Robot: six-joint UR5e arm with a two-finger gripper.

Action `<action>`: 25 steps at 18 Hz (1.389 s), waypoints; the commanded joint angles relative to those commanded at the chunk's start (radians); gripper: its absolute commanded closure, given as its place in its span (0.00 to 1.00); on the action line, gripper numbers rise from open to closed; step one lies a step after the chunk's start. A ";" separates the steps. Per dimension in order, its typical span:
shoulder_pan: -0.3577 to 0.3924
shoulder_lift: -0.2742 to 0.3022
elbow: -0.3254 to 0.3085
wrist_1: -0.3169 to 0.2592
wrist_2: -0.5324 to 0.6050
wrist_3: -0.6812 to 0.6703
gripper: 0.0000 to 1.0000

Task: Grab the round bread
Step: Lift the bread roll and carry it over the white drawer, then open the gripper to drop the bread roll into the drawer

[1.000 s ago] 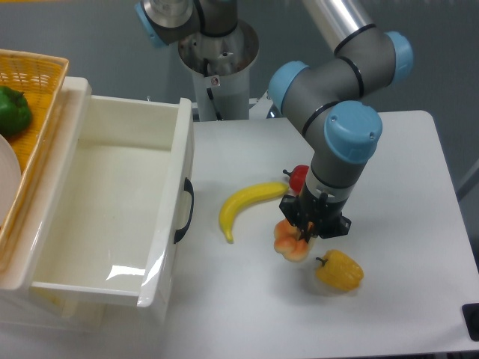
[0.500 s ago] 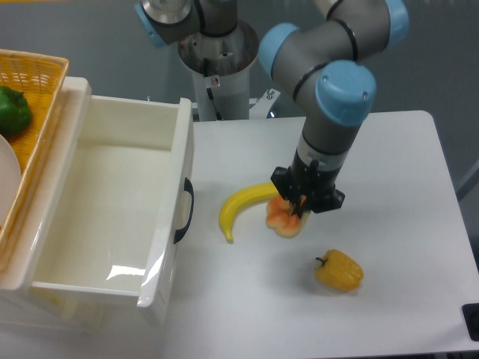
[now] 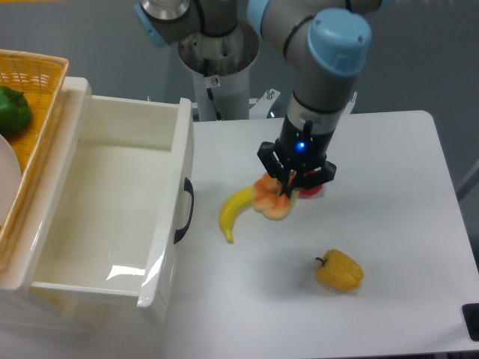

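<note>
Moved up and left across the frame since the earlier shots: gripper and bun together, from just beside the yellow pepper at lower right to above the right end of the banana near frame centre. Uncovered by that shift: red pepper, now peeping out just right of the gripper.

Looks largely done, as far as a pick-up goes. Bun hanging under the gripper, overlapping the banana's right tip in the picture, apparently off the table, though height above the surface cannot be read for certain from this one view. Left, at most: a little more lift, or a carry toward some drop spot; white bin at left of frame stands open, but nothing in the task names it.

Fingers closed narrow on the bun's upper part, tips sunk into its top lobes; exact gap hidden by the bun and the black finger mounts. Holding nothing else, touching nothing else.
</note>
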 joint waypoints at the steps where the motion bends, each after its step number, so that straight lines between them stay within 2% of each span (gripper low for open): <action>1: -0.003 0.011 -0.002 0.000 -0.011 -0.015 1.00; 5: -0.009 0.035 0.002 0.009 -0.116 -0.139 1.00; 10: -0.037 0.054 0.006 0.011 -0.195 -0.227 1.00; 20: -0.193 0.060 -0.005 0.011 -0.201 -0.272 1.00; 23: -0.221 0.058 -0.018 0.012 -0.201 -0.269 1.00; 25: -0.232 0.057 -0.020 0.014 -0.201 -0.261 0.97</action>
